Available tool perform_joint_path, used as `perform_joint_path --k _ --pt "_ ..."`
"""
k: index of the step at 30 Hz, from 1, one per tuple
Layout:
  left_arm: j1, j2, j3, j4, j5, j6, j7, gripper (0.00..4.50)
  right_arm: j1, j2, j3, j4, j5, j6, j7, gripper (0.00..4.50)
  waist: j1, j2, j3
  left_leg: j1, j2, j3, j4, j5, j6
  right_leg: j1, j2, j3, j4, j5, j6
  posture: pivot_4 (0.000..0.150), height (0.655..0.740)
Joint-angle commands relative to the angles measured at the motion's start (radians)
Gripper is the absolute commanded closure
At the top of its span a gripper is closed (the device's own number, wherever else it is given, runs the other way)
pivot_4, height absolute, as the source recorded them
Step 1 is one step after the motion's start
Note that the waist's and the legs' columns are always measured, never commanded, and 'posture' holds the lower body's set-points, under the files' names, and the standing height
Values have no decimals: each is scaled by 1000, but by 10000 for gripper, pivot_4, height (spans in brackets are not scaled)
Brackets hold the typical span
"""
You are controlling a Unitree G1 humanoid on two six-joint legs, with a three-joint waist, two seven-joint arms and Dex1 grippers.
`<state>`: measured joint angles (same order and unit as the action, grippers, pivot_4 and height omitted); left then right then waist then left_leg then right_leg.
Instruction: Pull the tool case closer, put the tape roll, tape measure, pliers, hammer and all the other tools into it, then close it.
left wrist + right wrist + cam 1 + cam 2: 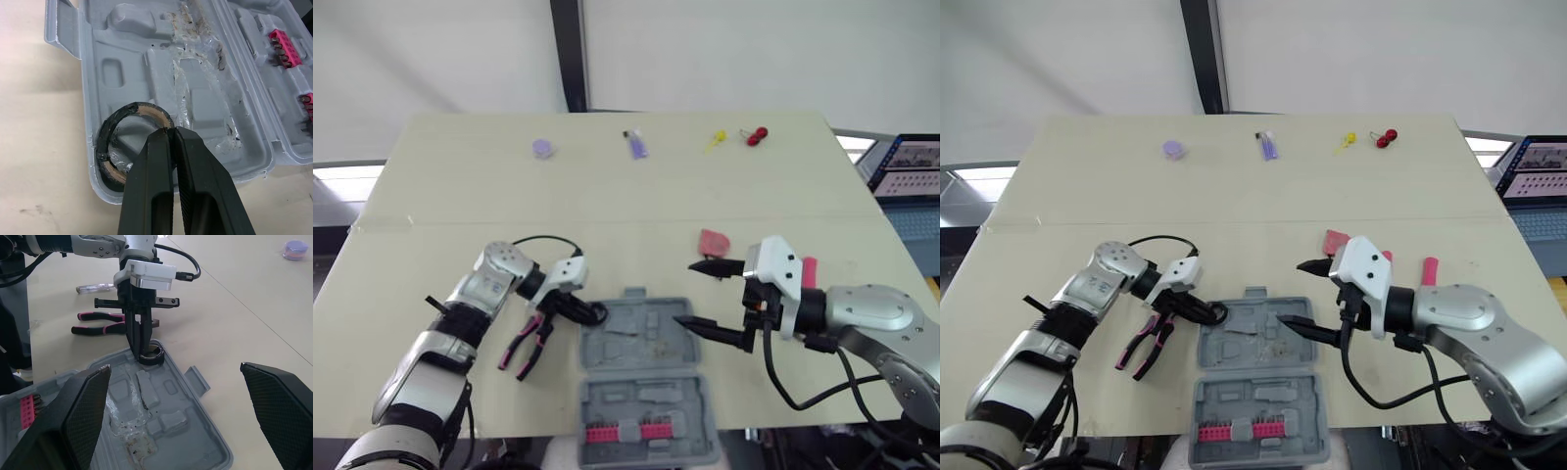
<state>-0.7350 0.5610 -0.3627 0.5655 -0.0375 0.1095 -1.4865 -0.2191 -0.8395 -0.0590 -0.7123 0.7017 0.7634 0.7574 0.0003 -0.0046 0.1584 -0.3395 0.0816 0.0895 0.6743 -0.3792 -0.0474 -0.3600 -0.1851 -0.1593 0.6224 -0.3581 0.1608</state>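
The grey tool case [632,339] lies open at the table's near edge, with pink bits [626,431] in its near half. My left gripper [581,309] is shut on a black tape roll [131,140], which is inside the case's left corner and resting on or just above its floor. Pink-handled pliers [528,348] lie on the table just left of the case. My right gripper [687,292] hangs open over the case's right edge, holding nothing. A red, boxy tool [713,241] sits behind it. A pink handle [810,271] pokes out behind the right wrist.
Along the far edge lie a purple round item [542,148], a purple tool [637,145], a yellow piece [717,139] and a red piece [757,135]. A screwdriver [95,287] lies beyond the pliers. A laptop [911,166] stands off the table's right side.
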Motion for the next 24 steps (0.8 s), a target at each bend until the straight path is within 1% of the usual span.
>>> perform_joint_path --k 1,24 --pt "-17 -4 9 1 5 -8 -5 44800 2 5 -13 -40 2 -15 -15 0 0 0 0 0 0 0 0 0 0 0 0 0 0 0 0 1500 7400" --pt "-17 -10 4 -4 29 -29 -11 44800 18 5 -14 -39 0 -22 -17 0 0 0 0 0 0 0 0 0 0 0 0 0 0 0 0 1500 7400"
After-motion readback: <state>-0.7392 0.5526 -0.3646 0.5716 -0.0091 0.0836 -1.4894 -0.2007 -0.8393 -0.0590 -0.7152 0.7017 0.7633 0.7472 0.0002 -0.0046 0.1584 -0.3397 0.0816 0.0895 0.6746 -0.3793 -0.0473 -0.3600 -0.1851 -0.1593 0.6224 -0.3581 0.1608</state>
